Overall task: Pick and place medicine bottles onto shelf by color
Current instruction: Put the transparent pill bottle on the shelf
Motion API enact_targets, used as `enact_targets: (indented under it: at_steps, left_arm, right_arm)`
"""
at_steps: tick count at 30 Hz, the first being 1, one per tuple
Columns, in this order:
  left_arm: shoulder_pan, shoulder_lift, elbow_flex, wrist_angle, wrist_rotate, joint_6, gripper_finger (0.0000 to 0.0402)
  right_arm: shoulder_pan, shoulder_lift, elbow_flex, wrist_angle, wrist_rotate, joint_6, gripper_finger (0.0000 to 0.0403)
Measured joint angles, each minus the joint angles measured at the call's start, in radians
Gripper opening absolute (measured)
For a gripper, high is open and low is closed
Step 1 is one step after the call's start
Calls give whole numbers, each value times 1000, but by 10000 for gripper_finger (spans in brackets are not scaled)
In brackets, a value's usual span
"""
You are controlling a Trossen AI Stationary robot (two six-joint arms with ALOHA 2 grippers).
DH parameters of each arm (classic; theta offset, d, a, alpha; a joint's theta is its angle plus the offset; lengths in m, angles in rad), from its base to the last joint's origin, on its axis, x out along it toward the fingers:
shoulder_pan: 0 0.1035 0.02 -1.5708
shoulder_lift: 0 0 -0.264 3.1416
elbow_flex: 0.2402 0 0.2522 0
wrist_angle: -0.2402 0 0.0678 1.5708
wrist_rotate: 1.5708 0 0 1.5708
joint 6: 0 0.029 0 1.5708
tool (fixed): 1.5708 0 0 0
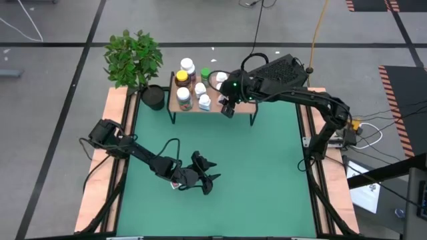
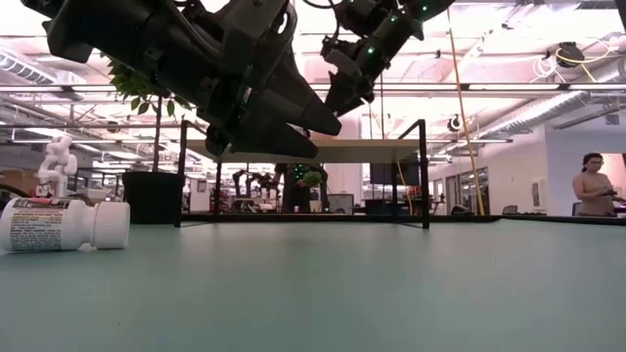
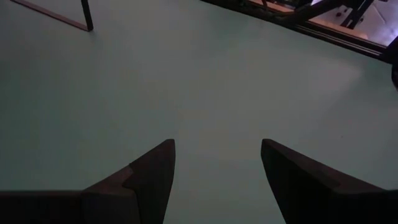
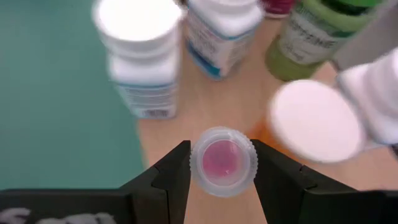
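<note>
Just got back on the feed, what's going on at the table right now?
The right tool is over the shelf, shut on a small clear-capped bottle among the bottles already standing there, including a white-capped bottle and a green bottle. The left tool hangs open above the bare green table and holds nothing. One white bottle lies on its side on the table, not yet picked up.
</note>
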Motion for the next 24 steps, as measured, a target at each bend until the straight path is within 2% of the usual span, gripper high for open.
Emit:
enact_targets:
  at_steps: [24]
  left_arm:
    - [0,0,0,-23,1,-7,239]
  right_arm:
    - [9,-5,-1,-43,0,-11,146]
